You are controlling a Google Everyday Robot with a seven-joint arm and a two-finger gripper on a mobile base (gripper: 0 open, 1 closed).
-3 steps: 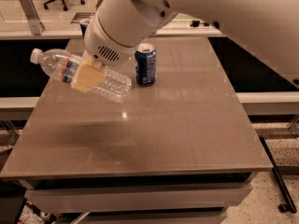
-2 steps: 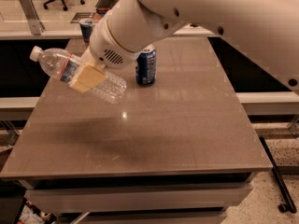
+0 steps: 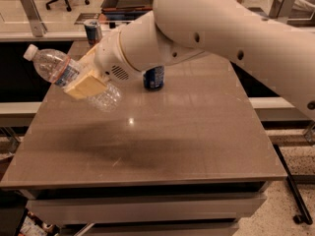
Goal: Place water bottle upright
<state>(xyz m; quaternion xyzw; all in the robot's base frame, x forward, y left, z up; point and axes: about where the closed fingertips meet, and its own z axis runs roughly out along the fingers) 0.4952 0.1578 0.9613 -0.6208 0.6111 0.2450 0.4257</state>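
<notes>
Above the far left part of the one table (image 3: 197, 146), the single gripper (image 3: 86, 84) is clamped across the middle of the one water bottle (image 3: 55, 67), which is held off the surface and tilted, white cap up-left. Cans counted: two. One blue soda can (image 3: 153, 77) stands upright, partly hidden by the arm; one slim can (image 3: 92, 31) stands at the far-left edge.

Glossy, clear ribbed plastic: water bottle (image 3: 48, 63), cap white. The claw (image 3: 84, 78) is clamped on it above the table's left rear and has matt tan pads. Arm shell (image 3: 221, 28): smooth off-white plastic. Table (image 3: 197, 132): smooth grey-brown top, faint sheen. Blue can (image 3: 154, 77): glossy metal.
</notes>
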